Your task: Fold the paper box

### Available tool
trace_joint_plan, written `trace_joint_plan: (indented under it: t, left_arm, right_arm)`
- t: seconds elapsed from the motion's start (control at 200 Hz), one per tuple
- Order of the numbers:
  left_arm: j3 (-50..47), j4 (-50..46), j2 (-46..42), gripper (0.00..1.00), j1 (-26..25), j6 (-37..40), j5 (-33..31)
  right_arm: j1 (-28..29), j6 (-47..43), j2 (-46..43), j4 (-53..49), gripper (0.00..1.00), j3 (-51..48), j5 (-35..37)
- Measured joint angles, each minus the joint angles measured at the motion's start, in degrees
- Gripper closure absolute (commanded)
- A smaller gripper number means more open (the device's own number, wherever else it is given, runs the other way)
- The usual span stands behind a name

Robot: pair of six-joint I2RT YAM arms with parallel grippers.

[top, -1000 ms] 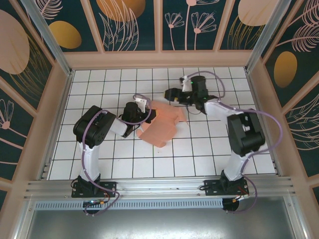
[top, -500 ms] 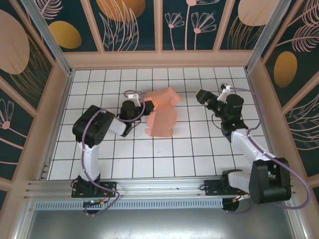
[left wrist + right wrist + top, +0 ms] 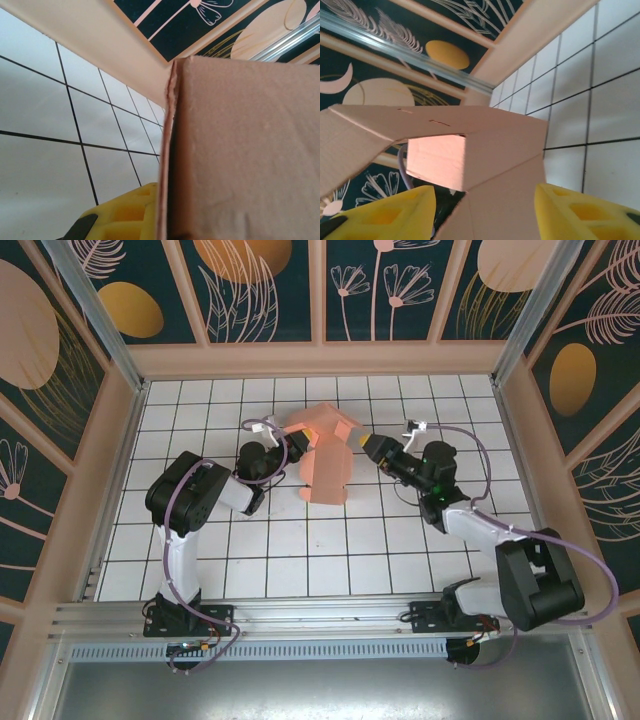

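Note:
The paper box (image 3: 325,462) is salmon-pink card, partly folded and tilted up off the tiled floor near the back middle. My left gripper (image 3: 297,448) is shut on its left edge. In the left wrist view the card (image 3: 250,150) stands edge-on against one yellow finger (image 3: 125,212) and hides the other. My right gripper (image 3: 364,444) is at the box's right flap. In the right wrist view its two yellow fingers (image 3: 390,215) stand apart, open, with a folded panel of the box (image 3: 505,165) between them.
The white tiled floor (image 3: 300,560) is walled by a pale wooden rim (image 3: 320,360) with patterned panels behind it. The box's back edge is about one tile from the back wall. Both arms' purple cables (image 3: 470,440) loop beside the box.
My right arm has swung in from the right, bringing its gripper to the box's right flap, and its jaws have narrowed. The box has shifted slightly toward the back. The left gripper keeps its hold.

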Motion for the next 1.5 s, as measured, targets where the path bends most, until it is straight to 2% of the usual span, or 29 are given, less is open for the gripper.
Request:
trace_joint_plan:
  t: [0.255, 0.42, 0.465, 0.58, 0.831, 0.971, 1.246, 1.496]
  left_arm:
    - [0.00, 0.50, 0.00, 1.00, 0.07, -0.59, 0.02]
    - [0.02, 0.50, 0.00, 1.00, 0.17, -0.70, 0.00]
    - [0.00, 0.50, 0.00, 1.00, 0.17, -0.76, -0.02]
    - [0.02, 0.55, 0.00, 1.00, 0.17, -1.57, 0.00]
    - [0.02, 0.50, 0.00, 1.00, 0.17, -3.23, 0.00]
    - [0.02, 0.48, 0.00, 1.00, 0.17, -3.63, 0.02]
    - [0.24, 0.46, 0.00, 1.00, 0.17, -4.31, 0.96]
    - [0.24, 0.48, 0.00, 1.00, 0.17, -4.50, 1.11]
  right_arm:
    - [1.18, 3.41, 6.25, 3.61, 0.65, 6.27, -2.97]
    - [2.23, 3.78, 9.31, 3.91, 0.65, 7.85, -4.26]
    - [2.32, 3.65, 9.66, 3.67, 0.64, 8.00, -4.46]
    - [2.34, 3.04, 9.84, 3.06, 0.51, 8.28, -4.42]
    - [1.16, 0.74, 2.73, 3.21, 0.47, 2.67, 0.50]
    - [0.68, 1.55, 1.36, 5.81, 0.51, -0.07, 1.51]
    - [2.80, 5.33, 5.20, 11.91, 0.57, -0.48, 0.39]
    - [3.91, 7.13, 7.96, 15.15, 0.71, 2.12, -0.17]
